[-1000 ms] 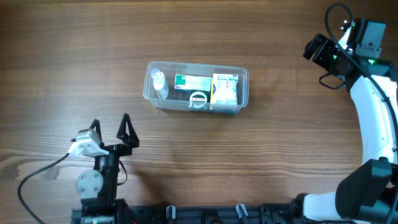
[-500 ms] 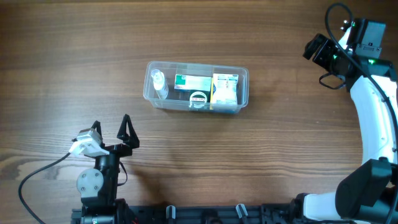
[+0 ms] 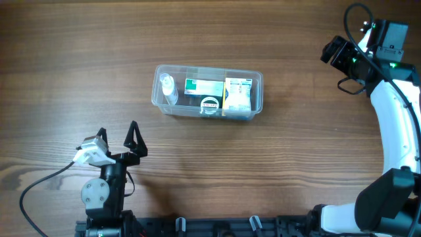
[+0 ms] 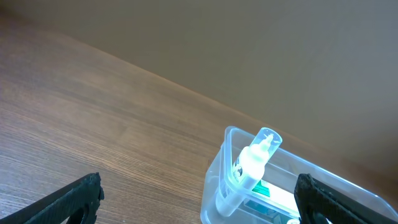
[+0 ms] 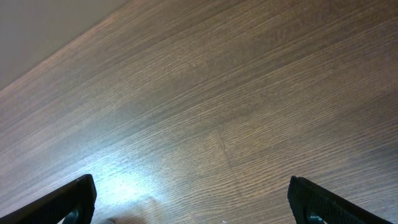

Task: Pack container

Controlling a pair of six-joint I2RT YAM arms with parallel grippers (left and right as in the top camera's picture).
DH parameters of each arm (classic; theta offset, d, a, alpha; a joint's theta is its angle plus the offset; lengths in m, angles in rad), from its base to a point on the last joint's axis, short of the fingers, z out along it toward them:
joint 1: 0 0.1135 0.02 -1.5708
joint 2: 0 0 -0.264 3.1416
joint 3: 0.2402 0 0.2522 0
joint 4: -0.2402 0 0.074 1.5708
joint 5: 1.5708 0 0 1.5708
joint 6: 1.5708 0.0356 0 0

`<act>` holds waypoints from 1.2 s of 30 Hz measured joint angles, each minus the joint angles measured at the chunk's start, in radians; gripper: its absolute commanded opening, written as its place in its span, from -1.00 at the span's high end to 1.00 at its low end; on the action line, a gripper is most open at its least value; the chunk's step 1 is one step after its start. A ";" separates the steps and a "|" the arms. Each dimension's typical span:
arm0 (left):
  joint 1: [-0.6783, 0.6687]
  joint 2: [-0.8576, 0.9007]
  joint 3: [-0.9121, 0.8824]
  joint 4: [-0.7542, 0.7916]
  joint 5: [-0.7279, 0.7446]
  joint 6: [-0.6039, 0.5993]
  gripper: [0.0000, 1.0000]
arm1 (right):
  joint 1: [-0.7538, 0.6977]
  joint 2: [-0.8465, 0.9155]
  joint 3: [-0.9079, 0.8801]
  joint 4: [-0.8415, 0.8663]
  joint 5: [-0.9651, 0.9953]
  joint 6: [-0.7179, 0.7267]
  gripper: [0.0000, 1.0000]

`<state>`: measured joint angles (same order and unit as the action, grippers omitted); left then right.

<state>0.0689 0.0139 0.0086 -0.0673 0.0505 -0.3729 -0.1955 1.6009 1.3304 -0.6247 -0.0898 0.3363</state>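
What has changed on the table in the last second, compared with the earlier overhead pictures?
Nothing has visibly changed. The container sits in the same spot on the table with the same contents. The left gripper and the right gripper stay open, empty and away from it.

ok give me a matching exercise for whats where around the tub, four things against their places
Things:
1. clear bottle
2. green box
3. yellow and white box
4. left gripper

Places, seen from overhead:
a. right end of the container
b. outside the container, jaws open
c. middle of the container
d. left end of the container

Pairs: 1-d, 2-c, 3-a, 4-b
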 measured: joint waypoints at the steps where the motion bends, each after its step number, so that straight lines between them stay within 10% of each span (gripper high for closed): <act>1: 0.000 0.000 0.000 0.000 0.000 0.000 -1.00 | 0.000 0.000 0.000 0.000 0.000 0.000 -1.00; 23: 0.000 0.000 0.000 0.000 0.000 0.000 -0.99 | 0.045 -0.597 -0.019 -0.002 0.000 0.000 -0.99; 36: 0.000 0.000 0.000 0.000 0.000 0.000 -0.99 | 0.150 -1.094 -0.751 0.645 0.000 0.000 -0.99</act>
<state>0.0689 0.0139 0.0090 -0.0673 0.0505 -0.3729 -0.0452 0.5072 0.5793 0.0204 -0.0895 0.3363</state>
